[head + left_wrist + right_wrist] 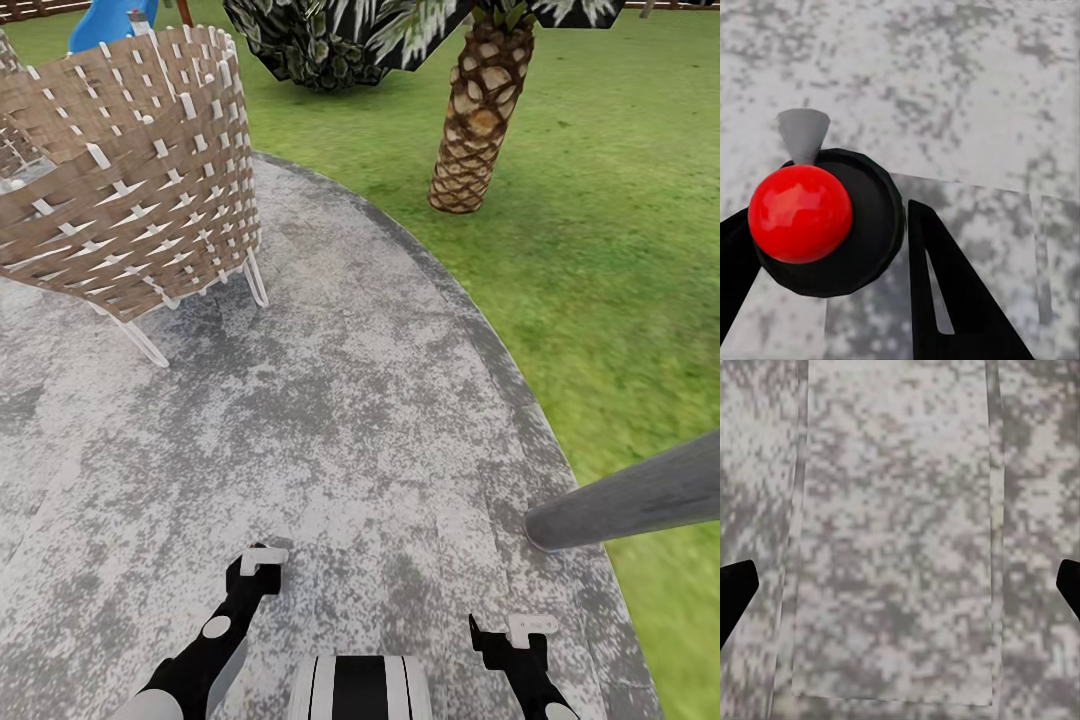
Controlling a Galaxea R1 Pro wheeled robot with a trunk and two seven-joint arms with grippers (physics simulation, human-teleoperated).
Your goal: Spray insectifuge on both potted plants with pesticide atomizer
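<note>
Your head view cuts off most things at its edges: the palm [478,110] shows its trunk and only the lowest fronds, the dark broad-leaved bush [300,40] loses its top, and a blue shape [110,20] behind the woven wicker chair [130,160] is too cropped to name. A grey pole [640,495] slants in from the right edge with its far end out of frame; its foot sits at the rim of the grey paved patio [350,400], beside the lawn [620,250]. You are on the patio of the garden, the atomizer is in your left gripper, and the pictures give no place for the potted plants. Your left gripper [262,562] hangs low over the paving; in its wrist view the atomizer's red ball on a black disc [825,221] lies between the dark fingers [952,300], but you cannot tell how wide they stand. Your right gripper [512,630] is spread wide, its fingertips [735,589] at opposite edges of the wrist view, holding nothing, bare paving below. No writing is legible anywhere.
</note>
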